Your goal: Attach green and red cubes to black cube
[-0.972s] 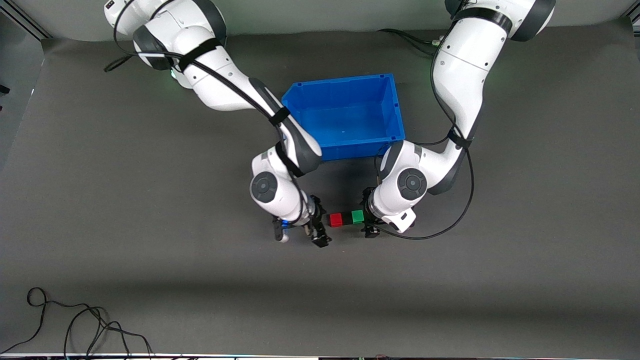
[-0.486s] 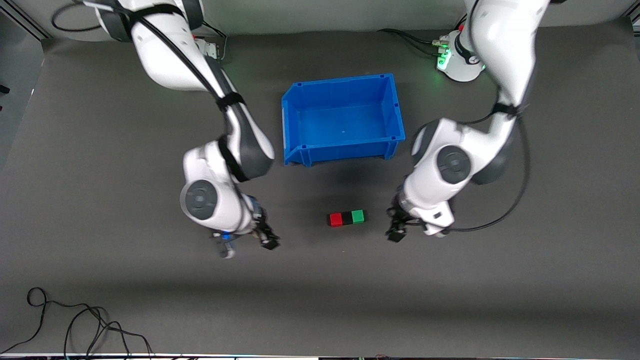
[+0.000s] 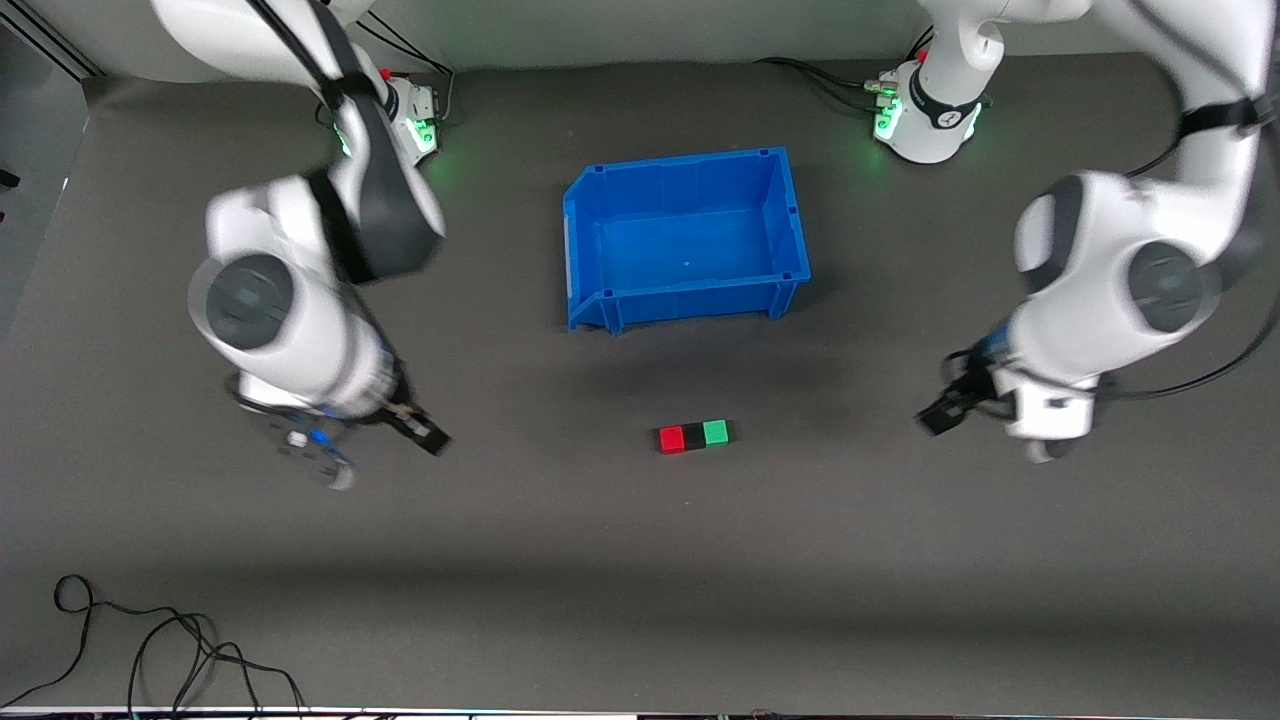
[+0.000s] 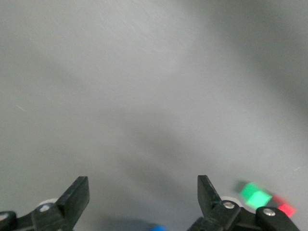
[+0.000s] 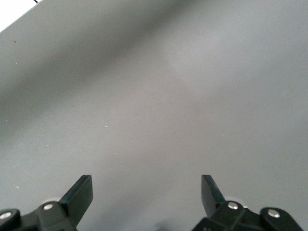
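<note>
A red cube [image 3: 671,439], the black cube [image 3: 693,436] and a green cube [image 3: 715,432] lie touching in one row on the grey mat, black in the middle. The red cube is toward the right arm's end, the green toward the left arm's. My left gripper [image 3: 988,435] is open and empty, raised over bare mat toward the left arm's end, well apart from the row. In the left wrist view its fingers [image 4: 143,190] stand wide, with the green cube [image 4: 255,196] and red cube [image 4: 287,209] off to one side. My right gripper [image 3: 385,455] is open and empty over bare mat toward the right arm's end; its wrist view [image 5: 147,190] shows only mat.
A blue open bin [image 3: 590,230], empty, stands farther from the front camera than the cube row. A loose black cable [image 3: 150,650] lies near the front edge toward the right arm's end.
Both grippers, which stood at either end of the cube row, have drawn apart and risen, each toward its own end of the table. The cube row has stayed put.
</note>
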### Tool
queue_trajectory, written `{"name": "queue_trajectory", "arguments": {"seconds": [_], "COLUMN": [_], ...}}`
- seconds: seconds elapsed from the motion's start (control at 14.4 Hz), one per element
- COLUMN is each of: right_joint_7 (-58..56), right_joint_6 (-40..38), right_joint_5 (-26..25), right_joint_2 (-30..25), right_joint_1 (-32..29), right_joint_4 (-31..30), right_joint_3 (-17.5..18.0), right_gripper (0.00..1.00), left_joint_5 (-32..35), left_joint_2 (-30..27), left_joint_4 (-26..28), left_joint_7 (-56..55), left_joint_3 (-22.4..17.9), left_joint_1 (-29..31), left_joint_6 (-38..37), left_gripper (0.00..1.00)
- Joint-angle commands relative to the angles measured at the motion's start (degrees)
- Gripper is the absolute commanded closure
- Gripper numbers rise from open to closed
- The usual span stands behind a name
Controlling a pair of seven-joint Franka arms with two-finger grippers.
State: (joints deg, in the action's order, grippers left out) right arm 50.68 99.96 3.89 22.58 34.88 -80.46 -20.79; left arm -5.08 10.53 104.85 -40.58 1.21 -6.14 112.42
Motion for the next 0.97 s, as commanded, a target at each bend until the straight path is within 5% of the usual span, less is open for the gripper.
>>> {"name": "queue_trajectory", "arguments": {"seconds": [0.0, 0.35, 0.49, 0.9], "right_joint_7": [-11.01, -28.85, -36.93, -49.44], "right_joint_6": [1.03, 0.85, 0.33, -3.8], "right_joint_5": [-4.14, -5.47, -5.47, -5.65], "right_joint_2": [-12.18, -21.95, -23.01, -23.98], "right_joint_1": [-9.09, -28.59, -35.73, -37.95], "right_joint_4": [-11.19, -17.53, -17.54, -15.09], "right_joint_3": [6.53, 19.0, 23.41, 21.5], "right_gripper": [0.0, 0.0, 0.0, 0.0], "left_joint_5": [0.68, 7.36, 7.45, 7.45], "left_joint_2": [-7.08, -10.26, -9.48, -8.42], "left_joint_4": [3.61, 2.74, -1.64, -6.68], "left_joint_7": [15.58, 29.31, 29.94, 36.27], "left_joint_3": [0.72, 0.98, 1.07, 0.98], "left_joint_1": [6.13, 7.11, 7.11, 7.29], "left_joint_6": [-4.83, -10.1, -14.49, -16.79], "left_gripper": [0.0, 0.0, 0.0, 0.0]}}
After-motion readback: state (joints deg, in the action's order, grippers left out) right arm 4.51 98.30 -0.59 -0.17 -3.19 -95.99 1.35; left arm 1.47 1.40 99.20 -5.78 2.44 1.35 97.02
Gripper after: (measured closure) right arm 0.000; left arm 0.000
